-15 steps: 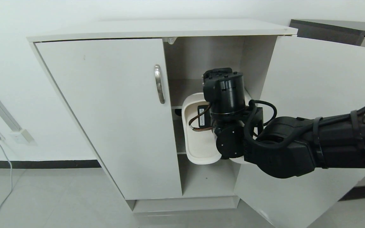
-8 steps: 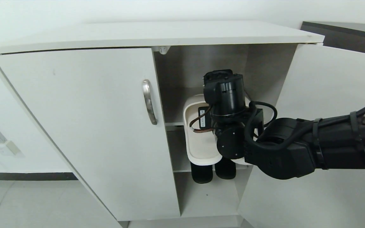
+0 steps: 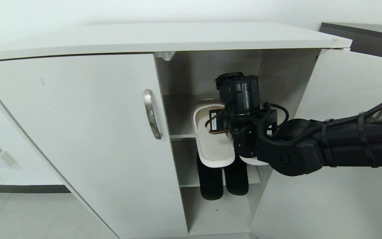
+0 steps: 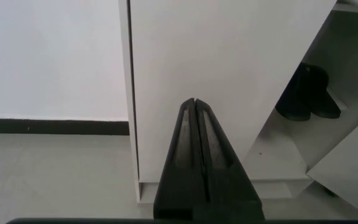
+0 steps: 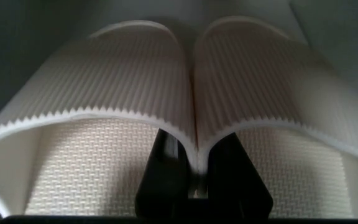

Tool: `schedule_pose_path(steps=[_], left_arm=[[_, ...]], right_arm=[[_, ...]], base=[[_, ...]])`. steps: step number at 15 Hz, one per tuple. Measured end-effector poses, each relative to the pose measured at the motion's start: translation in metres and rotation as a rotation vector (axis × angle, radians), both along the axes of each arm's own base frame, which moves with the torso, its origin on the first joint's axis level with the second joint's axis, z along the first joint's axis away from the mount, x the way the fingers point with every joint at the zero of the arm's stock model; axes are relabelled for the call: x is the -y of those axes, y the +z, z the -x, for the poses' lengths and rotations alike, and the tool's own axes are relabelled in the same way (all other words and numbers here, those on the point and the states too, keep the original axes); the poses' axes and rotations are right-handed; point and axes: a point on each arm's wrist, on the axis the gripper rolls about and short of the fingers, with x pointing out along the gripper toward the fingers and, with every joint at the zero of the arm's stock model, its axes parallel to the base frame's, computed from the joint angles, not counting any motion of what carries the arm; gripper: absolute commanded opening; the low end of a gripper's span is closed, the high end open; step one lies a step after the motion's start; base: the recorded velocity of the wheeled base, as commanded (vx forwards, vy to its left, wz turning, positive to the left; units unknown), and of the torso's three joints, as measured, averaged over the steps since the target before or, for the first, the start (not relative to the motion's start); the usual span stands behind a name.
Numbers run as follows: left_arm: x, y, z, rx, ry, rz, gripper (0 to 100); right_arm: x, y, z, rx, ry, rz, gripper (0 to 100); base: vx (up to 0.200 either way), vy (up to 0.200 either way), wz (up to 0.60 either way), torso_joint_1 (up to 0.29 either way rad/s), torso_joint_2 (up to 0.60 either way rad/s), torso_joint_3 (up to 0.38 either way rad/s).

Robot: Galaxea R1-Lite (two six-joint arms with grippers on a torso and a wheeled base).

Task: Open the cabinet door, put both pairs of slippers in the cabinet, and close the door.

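Deeper inside now, the right gripper (image 5: 196, 168) clamps the white slippers (image 3: 212, 149) at the upper shelf (image 3: 177, 116). Black slippers (image 3: 210, 182) sit below.

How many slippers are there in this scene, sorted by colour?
White slippers: 2, both held in the right gripper inside the open cabinet
Black slippers: 2, side by side on a cabinet shelf
Total: 4
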Motion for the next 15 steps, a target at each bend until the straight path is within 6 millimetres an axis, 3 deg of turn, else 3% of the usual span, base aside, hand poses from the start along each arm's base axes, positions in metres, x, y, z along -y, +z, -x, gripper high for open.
schedule_pose_path(steps=[8, 15], left_arm=[[0.000, 0.000, 0.000, 0.000, 0.000, 0.000, 0], [0.000, 0.000, 0.000, 0.000, 0.001, 0.001, 0]], right_arm=[[-0.001, 0.007, -0.044, -0.003, -0.054, 0.011, 0], [-0.005, 0.013, -0.066, 0.020, -0.080, -0.013, 0]], base=[[0.000, 0.000, 0.00, 0.000, 0.00, 0.000], [0.000, 0.000, 0.00, 0.000, 0.00, 0.000]])
